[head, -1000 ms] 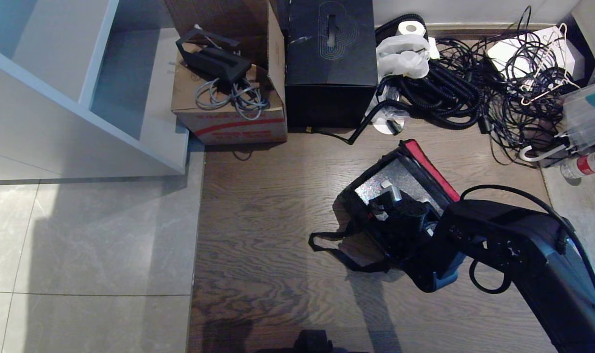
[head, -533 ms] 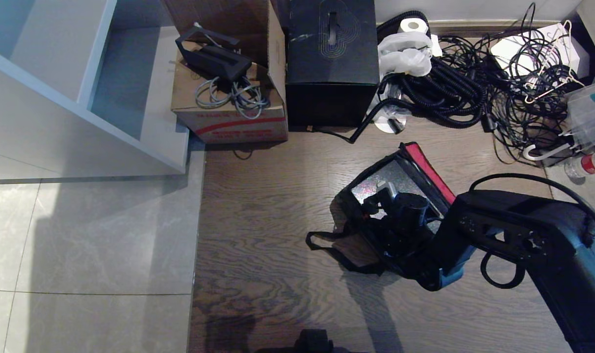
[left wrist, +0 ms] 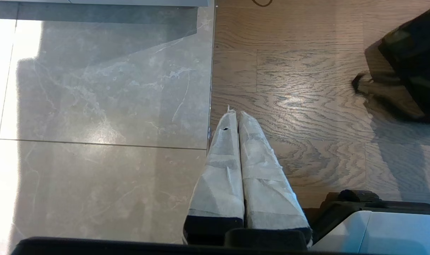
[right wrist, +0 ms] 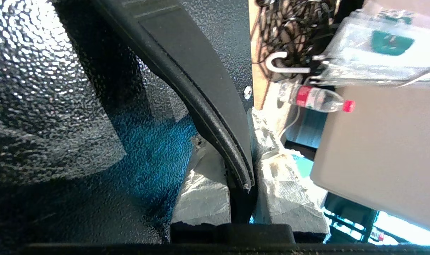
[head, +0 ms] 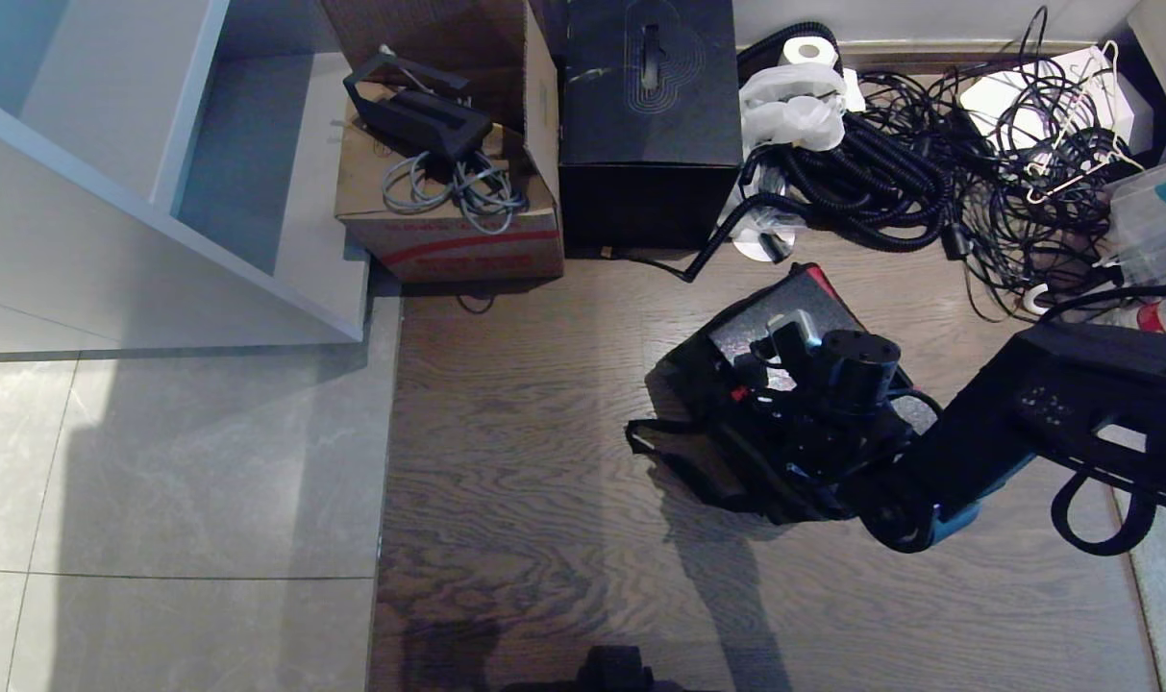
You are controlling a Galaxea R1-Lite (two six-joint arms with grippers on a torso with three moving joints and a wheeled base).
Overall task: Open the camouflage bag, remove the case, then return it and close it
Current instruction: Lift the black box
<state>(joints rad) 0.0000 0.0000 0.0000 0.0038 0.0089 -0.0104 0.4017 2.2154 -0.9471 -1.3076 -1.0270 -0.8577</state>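
The camouflage bag (head: 695, 377) stands on the wooden floor, its black strap (head: 655, 440) trailing to the left. The black case is rising out of the opening, with a strip of red rim (head: 819, 280) showing at the far corner. My right gripper (head: 790, 336) is shut on the case's black handle (right wrist: 200, 102), one taped finger on each side, beside the case's shiny black surface. The case is partly hidden by my right arm. My left gripper (left wrist: 236, 115) hangs parked and shut over the seam between tile and wood, holding nothing; the bag (left wrist: 413, 60) lies well off to its side.
A plain black box (head: 650, 125) and a cardboard box (head: 448, 216) of cables stand behind the bag. A tangle of black cables (head: 929, 173), a clear plastic bin (head: 1154, 221) and a water bottle (right wrist: 317, 101) crowd the right. A white shelf unit (head: 111, 192) is on the left.
My right arm has swung up and to the right with the case's handle in its grip. The case has been lifted, so less red rim shows.
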